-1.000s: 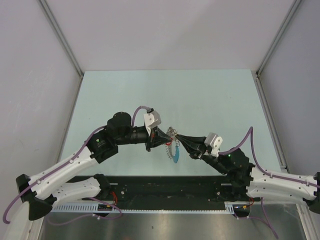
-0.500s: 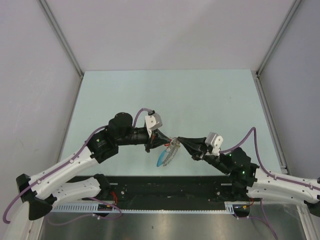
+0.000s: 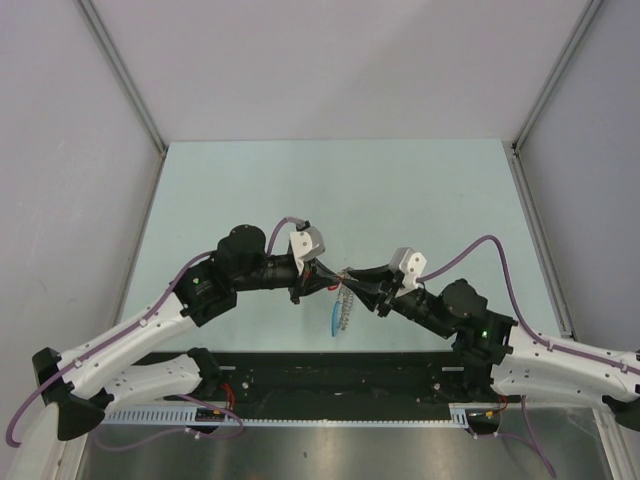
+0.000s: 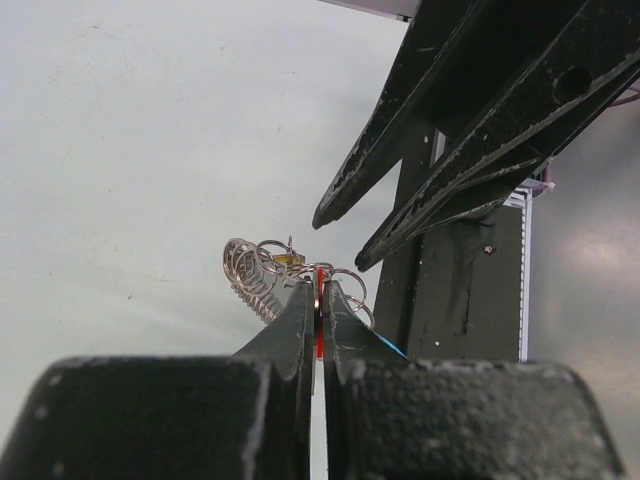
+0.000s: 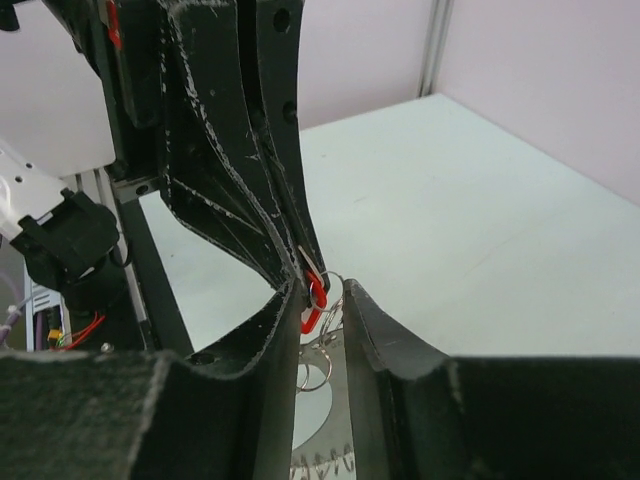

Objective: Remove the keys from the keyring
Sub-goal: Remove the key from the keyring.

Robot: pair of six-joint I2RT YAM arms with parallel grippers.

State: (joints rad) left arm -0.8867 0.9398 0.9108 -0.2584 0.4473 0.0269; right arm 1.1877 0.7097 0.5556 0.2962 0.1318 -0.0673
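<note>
The two grippers meet tip to tip above the near part of the pale green table (image 3: 420, 190). The left gripper (image 4: 318, 292) has its jaws pressed together. Between them we see a thin red sliver, which is the key (image 5: 315, 297), pinched by its red head at the very tips. We cannot make out its blade.

The right gripper (image 3: 354, 278) comes from the opposite side with its jaws a little apart, leaving only a narrow gap. In the right wrist view the key hangs exactly in this gap, between the two fingers (image 5: 270, 340) and closer to the one on the left of that view. We cannot tell whether it touches that finger, but the right jaws do not clamp it.

The keyring (image 3: 343, 303) hangs from the place where the grippers meet. In the top view it runs from there toward the bases of the arms, with the blue arc (image 3: 330, 322) at the end away from the fingertips. In the left wrist view its silvery coils sit just beside the left fingertips, and a few small rings show around them. The key is on the ring.
</note>
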